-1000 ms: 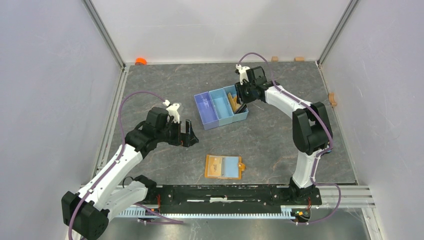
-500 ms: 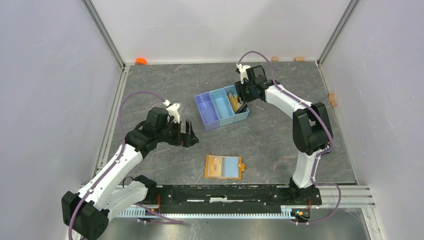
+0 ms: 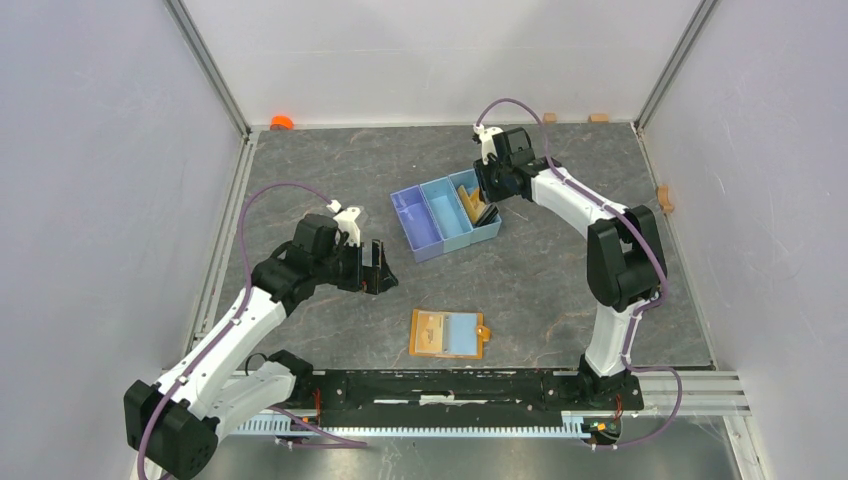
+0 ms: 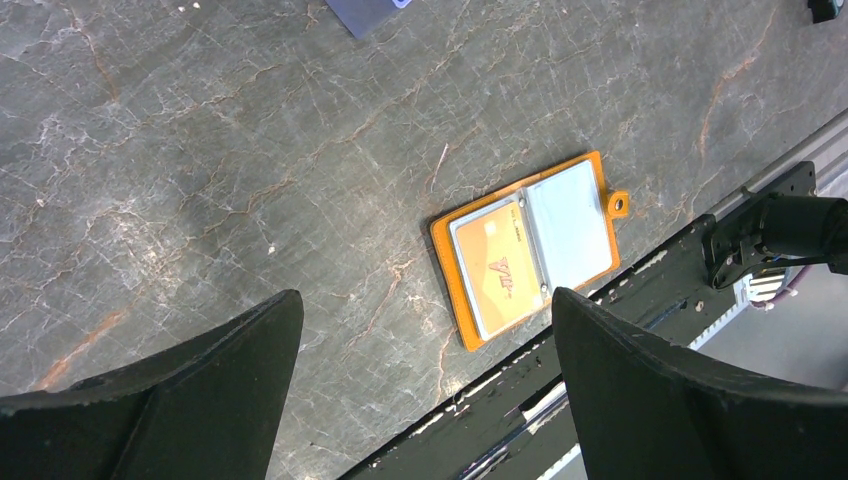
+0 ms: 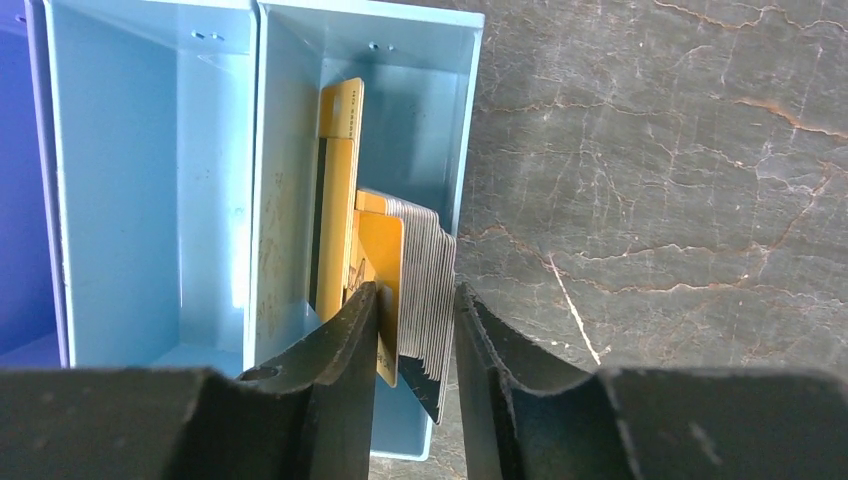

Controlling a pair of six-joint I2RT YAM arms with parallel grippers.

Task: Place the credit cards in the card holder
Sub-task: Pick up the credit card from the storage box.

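The card holder [image 3: 448,334] lies open near the table's front edge, orange-tan, with a gold card under its left window and a light-blue panel on the right; it also shows in the left wrist view [image 4: 525,250]. My left gripper [image 3: 375,265] hangs open and empty over the table left of the holder [image 4: 425,295]. The credit cards [image 5: 420,270] stand as a stack on edge in the right compartment of the blue tray [image 5: 150,150], next to a taller gold card [image 5: 335,200]. My right gripper [image 5: 415,290] is closing on the stack from both sides [image 3: 487,195].
The blue three-compartment tray [image 3: 445,225] sits mid-table toward the back; its other two compartments hold nothing. An orange object [image 3: 282,122] lies at the back left corner. Small tan blocks [image 3: 598,117] sit along the back and right walls. The arms' black rail [image 3: 450,385] runs along the front.
The right gripper has shifted slightly toward the back and the tray has turned and slid a little with it. The left arm has barely moved.
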